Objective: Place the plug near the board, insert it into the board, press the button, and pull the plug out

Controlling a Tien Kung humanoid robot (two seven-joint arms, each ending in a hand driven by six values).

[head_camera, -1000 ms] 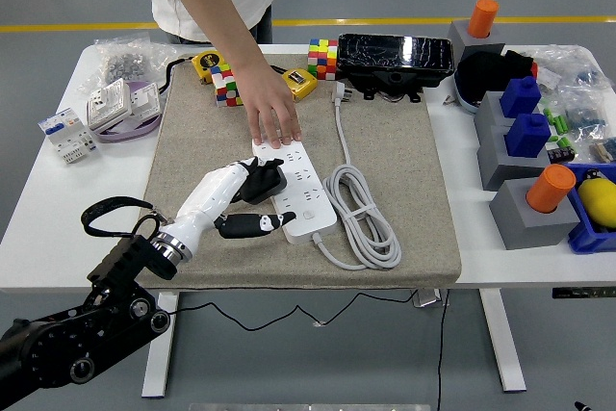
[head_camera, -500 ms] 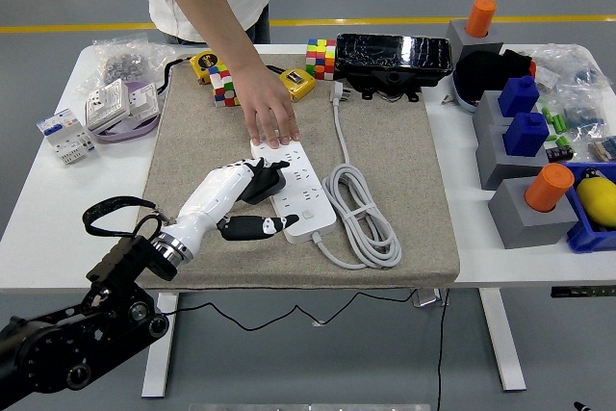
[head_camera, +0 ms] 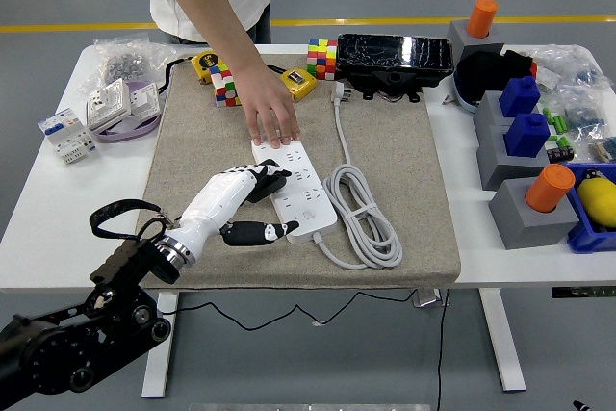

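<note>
White plastic forms the long power strip (head_camera: 298,190), which lies on a coarse beige felt mat (head_camera: 385,141) covering the middle of the white table (head_camera: 58,228). At the strip's left edge sits the black plug (head_camera: 267,183), gripped by the curled fingers of the robot's left hand (head_camera: 236,201), whose shell is glossy white with black finger segments. A person's hand (head_camera: 270,115) presses flat on the strip's far end. The strip's grey cable (head_camera: 361,214) lies looped to its right, ending in a loose white plug (head_camera: 339,93). Around the mat stand colourful puzzle cubes (head_camera: 322,57), a yellow tape measure (head_camera: 298,82), a glossy black device (head_camera: 395,57), and grey blocks with orange cylinders (head_camera: 551,188).
</note>
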